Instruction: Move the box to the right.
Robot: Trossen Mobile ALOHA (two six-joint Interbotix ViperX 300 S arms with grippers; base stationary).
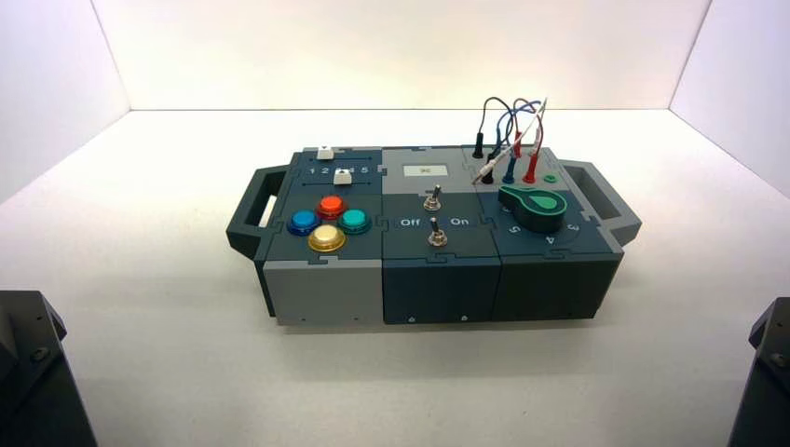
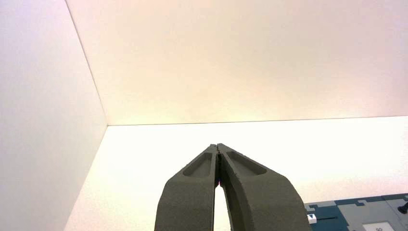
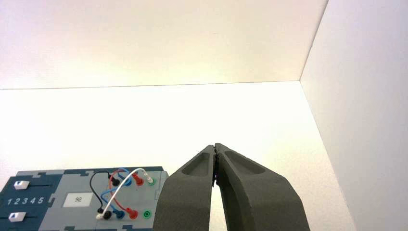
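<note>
Closed fingertip to fingertip, the left gripper (image 2: 217, 145) is parked to the left of the panel box and on its near side, and the right gripper (image 3: 215, 145), also closed, is parked to its right and on its near side; neither touches it. Around the panel box stand pale walls (image 1: 401, 56), meeting a white tabletop (image 1: 168, 279) that extends on every side of it. The panel box (image 1: 442, 289) itself sits on that surface, between the two arms and beyond them. Both arms are cut off by the high view's edges, and the left wrist view catches only a corner of the panel box. White, red, blue and black plug wires (image 3: 114, 192) cross at its far right, partly hiding one another. The right wrist view shows "92" on the display (image 3: 77, 199), hard to make out from above, and both white sliders (image 3: 17, 216) between the ends of their scale.
</note>
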